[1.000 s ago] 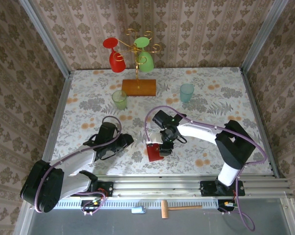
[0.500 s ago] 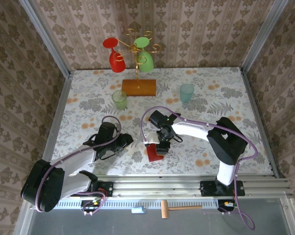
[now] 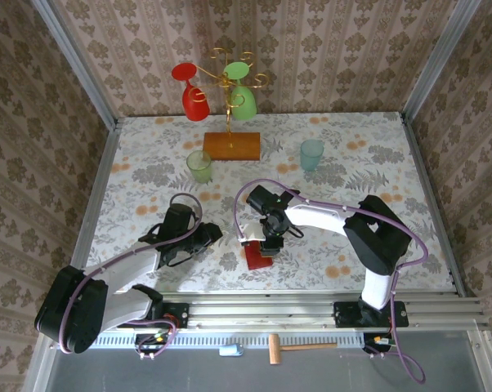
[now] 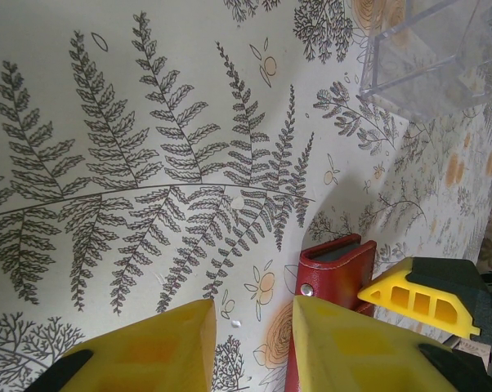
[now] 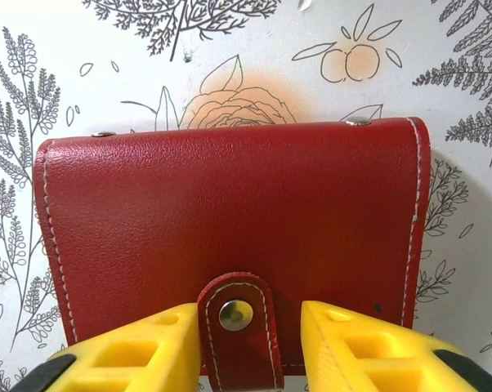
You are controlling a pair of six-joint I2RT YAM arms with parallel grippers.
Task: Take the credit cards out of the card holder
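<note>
The card holder (image 5: 230, 220) is a small red wallet lying shut and flat on the floral table, near the front middle (image 3: 257, 256). Its closing tab (image 5: 238, 327) is snapped down. My right gripper (image 5: 250, 347) hangs over the wallet's right edge, open, with its yellow fingers on either side of the tab; one finger touches the tab and a gap shows at the other. My left gripper (image 4: 252, 347) is open over bare tablecloth just left of the wallet (image 4: 336, 265), holding nothing. The credit cards are hidden.
A clear plastic box (image 4: 430, 57) stands on the table beyond the wallet. Farther back are a green cup (image 3: 199, 167), a teal cup (image 3: 312, 153) and a wooden-based stand (image 3: 231, 145) that holds a red and a green glass.
My right gripper has shifted slightly left over the wallet and its jaws have narrowed round the closing tab. The left arm has not moved.
</note>
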